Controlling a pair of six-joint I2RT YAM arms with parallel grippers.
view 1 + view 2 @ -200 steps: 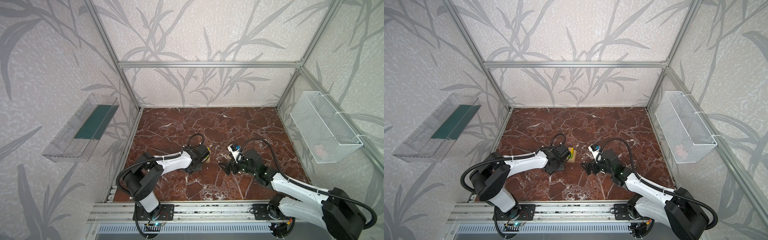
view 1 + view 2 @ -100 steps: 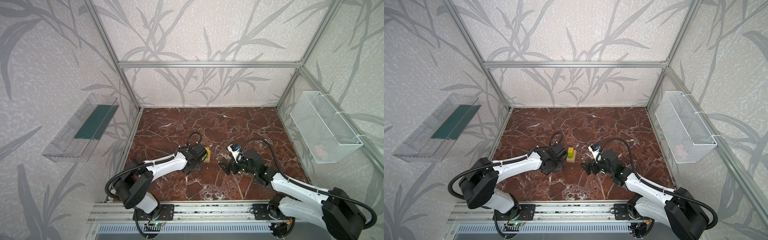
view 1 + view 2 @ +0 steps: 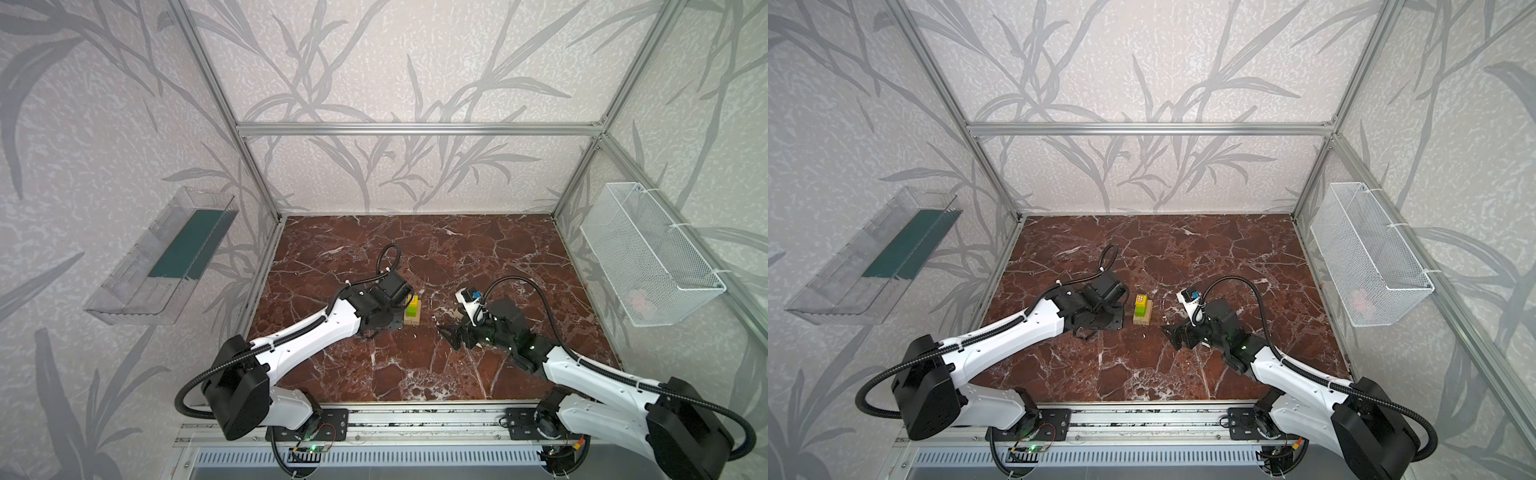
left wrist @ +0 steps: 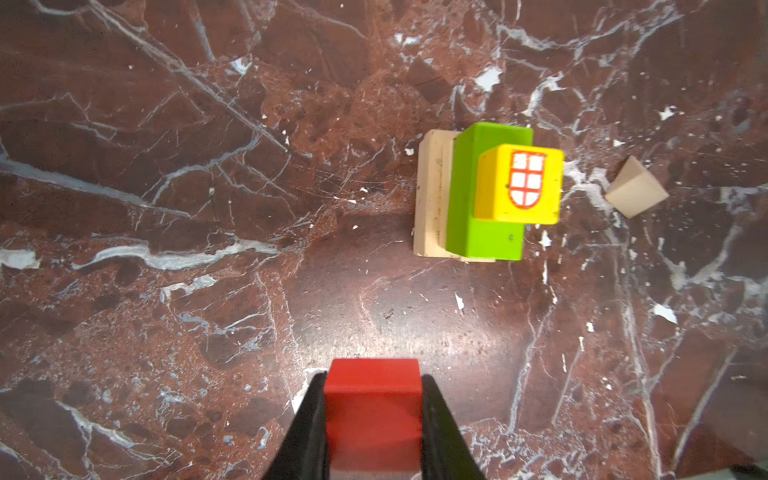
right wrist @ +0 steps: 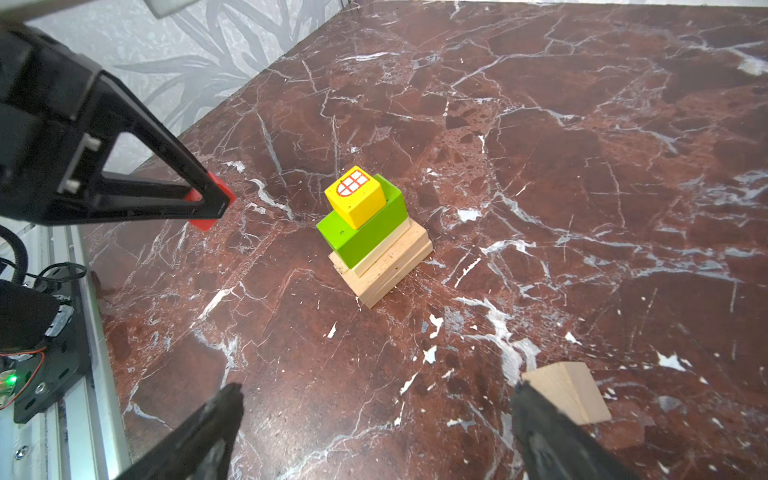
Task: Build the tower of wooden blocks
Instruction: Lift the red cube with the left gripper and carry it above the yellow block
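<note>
Left wrist — pincer [image 4: 372,377] around red cube [image 4: 372,409]

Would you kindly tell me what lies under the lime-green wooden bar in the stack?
Under the lime-green wooden bar lie stacked pale wood planks, resting on the red marble tabletop. Their edges stick out beyond it; the plank faces directly beneath it are covered.

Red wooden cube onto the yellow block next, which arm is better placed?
Left. Its jaws clamp the red wooden cube beside the stack topped by the yellow window-painted block; the right jaws stand open, empty.
</note>
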